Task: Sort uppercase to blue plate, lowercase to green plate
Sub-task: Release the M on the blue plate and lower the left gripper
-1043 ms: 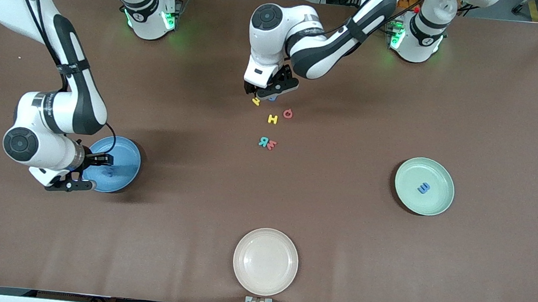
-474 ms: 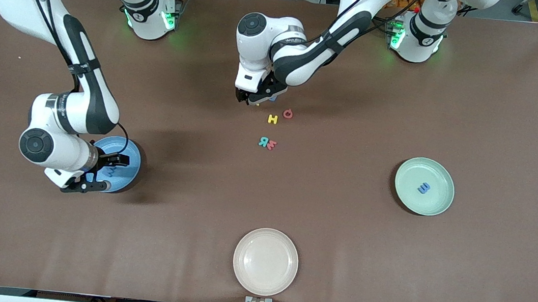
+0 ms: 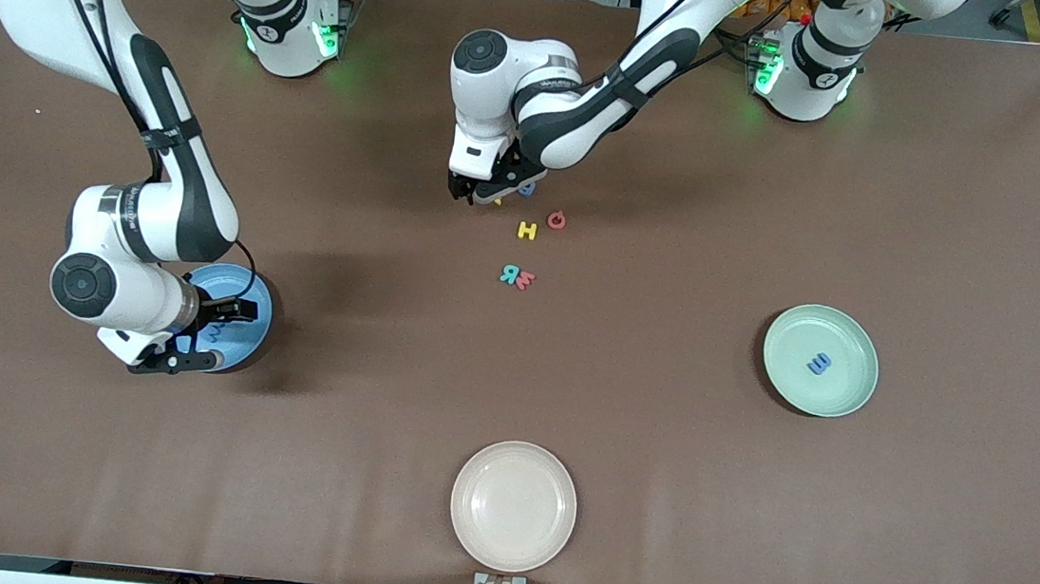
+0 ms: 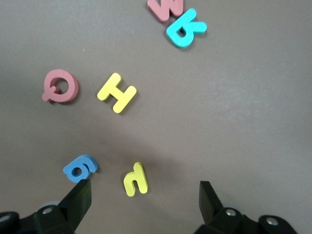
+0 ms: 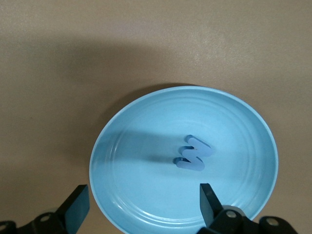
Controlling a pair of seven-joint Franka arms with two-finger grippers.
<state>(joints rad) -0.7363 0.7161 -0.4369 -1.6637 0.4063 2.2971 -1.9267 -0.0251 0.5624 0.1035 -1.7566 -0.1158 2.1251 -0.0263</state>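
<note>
My left gripper is open, low over the table, with the yellow h between its fingers and untouched. The blue g lies beside one finger. The yellow H, red Q, teal R and the red m-like letter lie on the table close by, nearer the front camera. My right gripper hangs open over the blue plate, where the blue M lies flat. The green plate holds a blue m.
A cream plate stands near the table's front edge, in the middle. The left arm reaches over the table's middle, and its hand hides most of the yellow h in the front view.
The left gripper has shifted toward the right arm's end and settled around the yellow h. The right arm has drifted a little toward the table's middle, still over the blue plate.
</note>
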